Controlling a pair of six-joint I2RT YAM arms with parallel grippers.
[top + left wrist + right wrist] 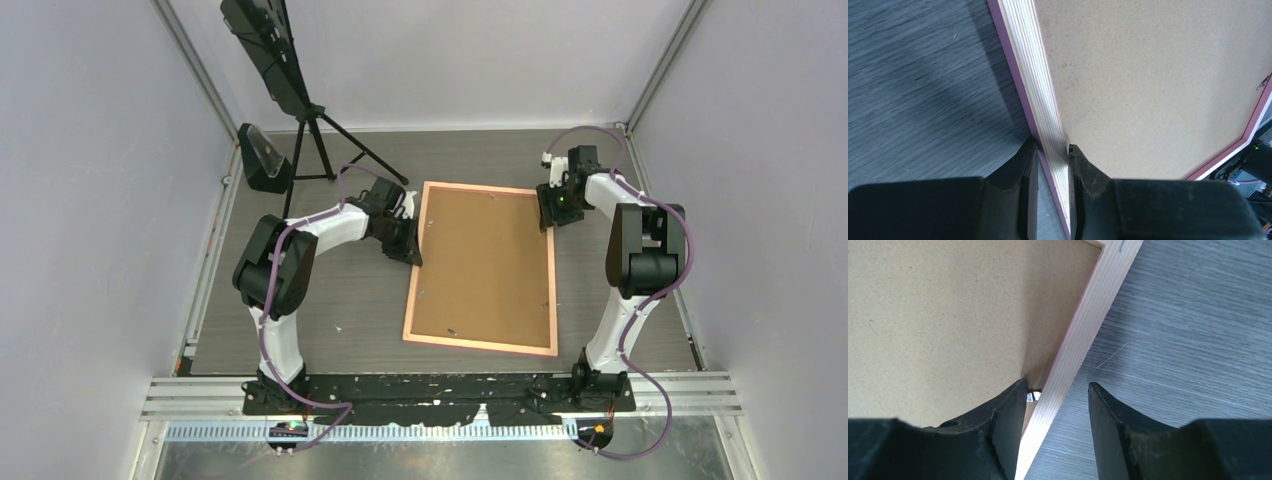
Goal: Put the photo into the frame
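The frame [480, 346] lies flat on the table [340, 300], brown backing board [485, 265] facing up. The left gripper [1053, 150] pinches its left rail. Farther back, the right gripper [1058, 390] straddles the right rail — jaws apart, gripping nothing.

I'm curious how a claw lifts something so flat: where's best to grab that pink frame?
Best guess: take the frame by a long side rail, from above, one finger outside, one over the backing board. It lies flat, so only that thin raised rail offers a pinch.
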